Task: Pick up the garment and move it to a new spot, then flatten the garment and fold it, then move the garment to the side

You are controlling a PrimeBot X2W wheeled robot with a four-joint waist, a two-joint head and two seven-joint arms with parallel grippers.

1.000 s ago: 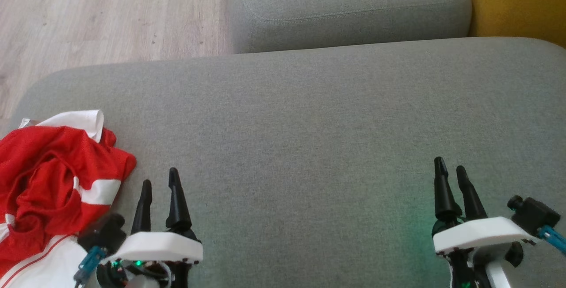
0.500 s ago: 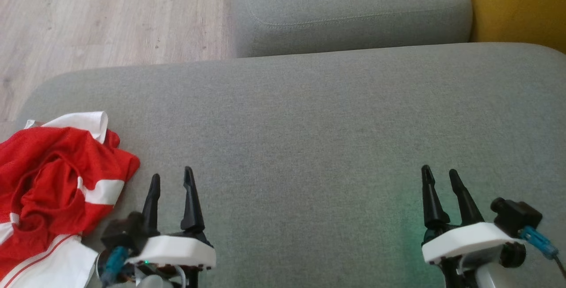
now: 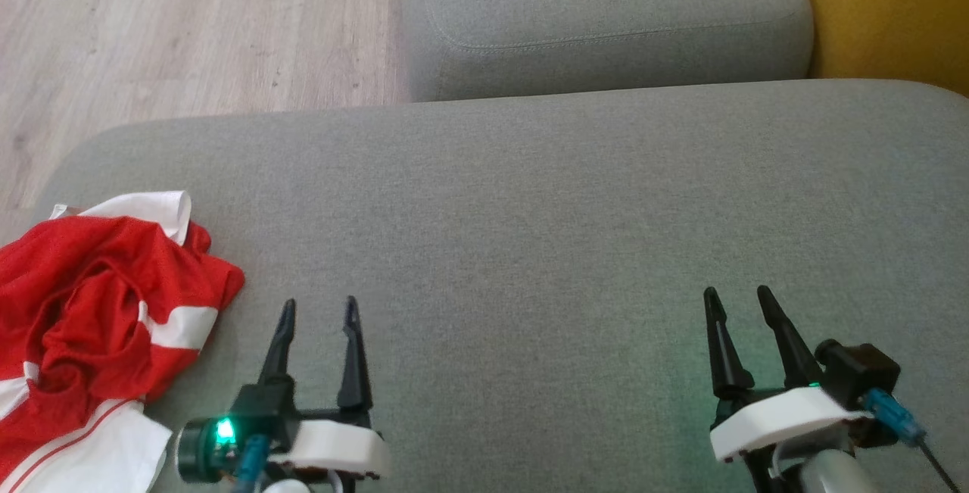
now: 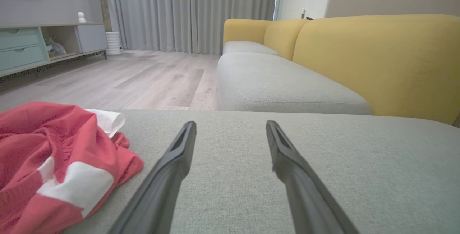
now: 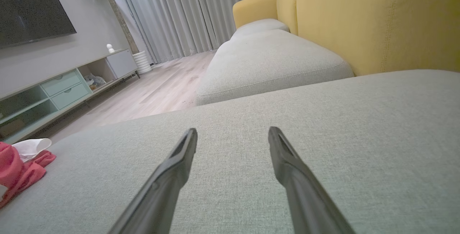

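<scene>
The garment [image 3: 91, 311] is a crumpled red jersey with white stripes and a white collar, heaped at the left edge of the grey cushion [image 3: 530, 213]. The left wrist view has the garment [image 4: 54, 165] at its lower left, and it peeks in at the left edge of the right wrist view as a red heap [image 5: 18, 173]. My left gripper [image 3: 318, 307] stands open just right of the heap, apart from it, nothing between its fingers. Far to the right, my right gripper [image 3: 734, 296] is open and empty over bare cushion.
A second grey seat cushion [image 3: 606, 16] lies beyond the near one, with a yellow sofa back [image 3: 886, 8] at the right. Wooden floor [image 3: 151, 23] runs off the cushion's far left edge. A low cabinet [image 5: 64, 86] stands by the wall.
The head camera has tilted, so the whole picture slid down a little. Both grippers drew inward toward the middle and turned to point more toward each other. The garment lies as before.
</scene>
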